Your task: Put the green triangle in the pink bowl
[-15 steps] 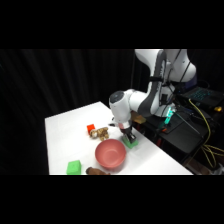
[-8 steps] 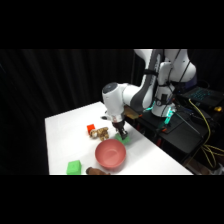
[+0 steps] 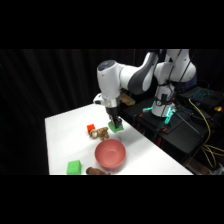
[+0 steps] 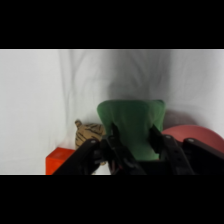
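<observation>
The green triangle (image 3: 117, 127) hangs in the air above the table, held in my gripper (image 3: 115, 124), just behind the pink bowl (image 3: 110, 153). In the wrist view the green triangle (image 4: 132, 123) fills the middle, with my gripper (image 4: 134, 136) shut on it, one finger on each side. The pink bowl (image 4: 194, 134) shows at the right edge of that view, below and beside the block. The bowl stands near the table's front edge and looks empty.
A small tiger toy (image 3: 101, 133) and an orange block (image 3: 91, 128) lie left of the gripper. A bright green cube (image 3: 74, 167) and a brown object (image 3: 95, 171) sit at the front edge. The table (image 3: 65, 135) ends some way to the right of the bowl.
The arm has lifted the green triangle off the table and carried it left, from beside the bowl's right rim to a spot above and behind the bowl.
</observation>
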